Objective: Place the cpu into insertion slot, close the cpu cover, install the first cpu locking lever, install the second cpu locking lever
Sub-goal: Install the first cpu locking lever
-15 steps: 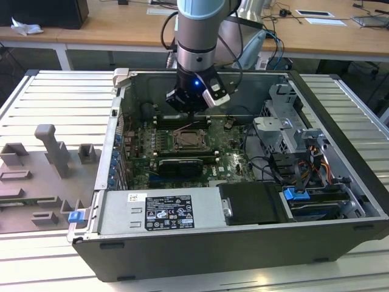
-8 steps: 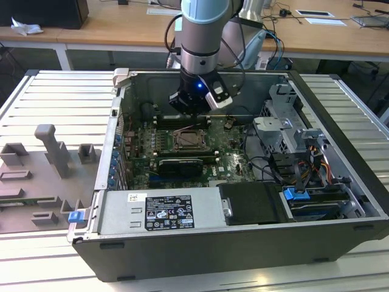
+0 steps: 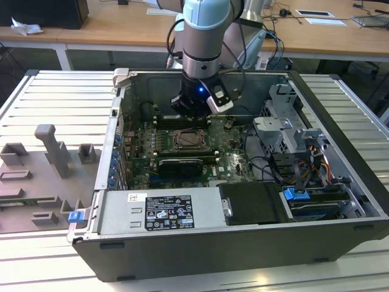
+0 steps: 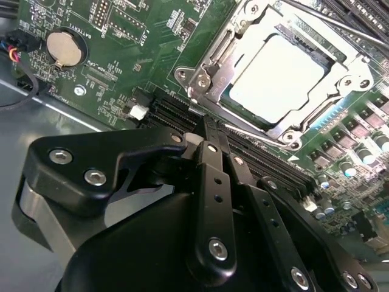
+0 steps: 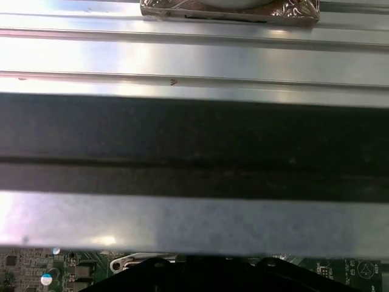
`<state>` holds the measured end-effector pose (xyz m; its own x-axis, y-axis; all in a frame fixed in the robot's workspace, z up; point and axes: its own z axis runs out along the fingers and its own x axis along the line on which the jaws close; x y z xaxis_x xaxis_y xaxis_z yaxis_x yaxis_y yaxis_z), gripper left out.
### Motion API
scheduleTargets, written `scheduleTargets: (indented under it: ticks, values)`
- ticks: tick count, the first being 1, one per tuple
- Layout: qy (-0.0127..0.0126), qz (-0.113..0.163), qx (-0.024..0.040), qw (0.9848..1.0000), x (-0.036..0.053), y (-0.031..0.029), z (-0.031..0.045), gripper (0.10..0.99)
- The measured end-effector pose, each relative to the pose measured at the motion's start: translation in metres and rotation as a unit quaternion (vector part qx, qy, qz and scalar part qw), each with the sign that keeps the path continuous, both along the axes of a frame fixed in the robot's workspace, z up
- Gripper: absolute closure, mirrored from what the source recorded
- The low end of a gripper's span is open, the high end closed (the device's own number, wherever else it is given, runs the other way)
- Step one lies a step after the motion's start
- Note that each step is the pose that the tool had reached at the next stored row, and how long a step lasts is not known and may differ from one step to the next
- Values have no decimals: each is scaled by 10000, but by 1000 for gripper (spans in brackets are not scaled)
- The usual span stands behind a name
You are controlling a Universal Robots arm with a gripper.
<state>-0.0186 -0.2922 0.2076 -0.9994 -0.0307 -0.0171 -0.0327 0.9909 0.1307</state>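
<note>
The cpu (image 4: 276,76) lay seated in the insertion slot (image 4: 206,73), with the cpu cover (image 4: 340,85) shut over its edges. The hand (image 4: 206,137), fingers pressed together and holding nothing, hovered just beside the socket, above the memory slots (image 4: 255,158). Judging by this, the locking-lever step was under way, calling for a careful push on the thin lever.
</note>
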Motion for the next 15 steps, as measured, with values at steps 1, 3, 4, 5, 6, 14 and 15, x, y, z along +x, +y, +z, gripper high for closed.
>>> scheduleTargets:
  ticks: [1, 3, 4, 5, 6, 14, 15]
  values:
    - [0, -3, -2, 10000, 0, 0, -7, 980]
    - [0, -7, -12, 10000, 1, 0, -20, 980]
    - [0, -10, -20, 10000, 2, 0, -26, 980]
    - [1, -17, -43, 10000, 1, 1, -32, 980]
    - [1, -21, -60, 10000, 1, 1, -34, 980]
    - [1, -40, -120, 9999, 1, 5, -67, 980]
    - [1, -40, -118, 9999, 1, 5, -67, 980]
